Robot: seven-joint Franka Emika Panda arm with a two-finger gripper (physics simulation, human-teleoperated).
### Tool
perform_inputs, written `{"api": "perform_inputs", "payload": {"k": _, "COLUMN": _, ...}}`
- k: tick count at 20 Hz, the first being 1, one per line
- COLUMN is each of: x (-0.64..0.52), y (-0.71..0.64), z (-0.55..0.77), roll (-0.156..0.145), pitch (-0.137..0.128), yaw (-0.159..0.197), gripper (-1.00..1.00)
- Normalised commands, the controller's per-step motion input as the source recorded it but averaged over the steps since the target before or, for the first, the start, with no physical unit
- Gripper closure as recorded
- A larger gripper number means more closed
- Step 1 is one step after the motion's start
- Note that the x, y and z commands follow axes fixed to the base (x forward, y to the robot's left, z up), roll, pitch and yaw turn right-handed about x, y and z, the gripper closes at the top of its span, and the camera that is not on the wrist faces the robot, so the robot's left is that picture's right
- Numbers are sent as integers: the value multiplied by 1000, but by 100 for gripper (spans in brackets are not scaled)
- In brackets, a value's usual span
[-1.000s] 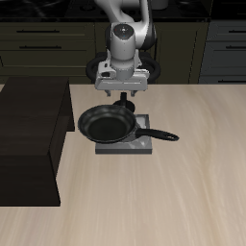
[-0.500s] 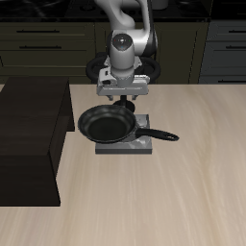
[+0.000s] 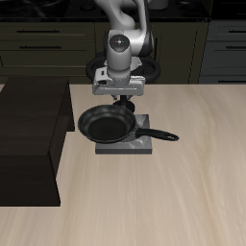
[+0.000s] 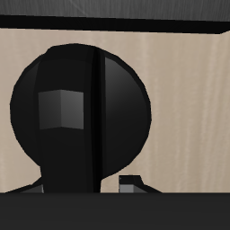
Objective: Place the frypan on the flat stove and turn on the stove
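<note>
So here we've got the frypan [image 3: 107, 124] sitting on the flat stove [image 3: 137, 146], pan body covering most of the grey plate and hanging a bit over its edge on the side toward the big dark cabinet block [image 3: 29, 139]. The handle sticks out past the stove's opposite edge, over the bench [image 3: 183, 202]. Our gripper [image 3: 121, 100] hangs just above the back rim of the pan, pointing down, and the raised grip of the stove's knob is between its fingers as far as we can see. How wide it's open, we honestly can't tell. From the wrist view the stove's knob fills much of the picture as a big black disc with light wood around it, its raised grip running across it [image 4: 67, 112].
</note>
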Motion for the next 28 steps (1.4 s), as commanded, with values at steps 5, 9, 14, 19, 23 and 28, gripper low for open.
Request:
{"api": "perform_inputs", "payload": {"k": 5, "x": 52, "y": -247, "z": 97, "roll": -40, "pitch": -23, "yaw": 28, "gripper": 100}}
{"api": "perform_inputs", "payload": {"k": 9, "x": 31, "y": -152, "z": 121, "roll": -38, "pitch": -27, "yaw": 21, "gripper": 100}}
{"api": "perform_inputs", "payload": {"k": 14, "x": 49, "y": -109, "z": 199, "roll": -21, "pitch": -40, "yaw": 41, "gripper": 100}}
{"api": "perform_inputs", "payload": {"k": 19, "x": 4, "y": -58, "z": 112, "roll": -5, "pitch": -22, "yaw": 48, "gripper": 100}}
{"api": "perform_inputs", "payload": {"k": 23, "x": 128, "y": -148, "z": 191, "roll": -32, "pitch": -29, "yaw": 70, "gripper": 100}}
{"api": "perform_inputs", "payload": {"k": 28, "x": 78, "y": -156, "z": 169, "roll": -34, "pitch": -24, "yaw": 34, "gripper": 100}}
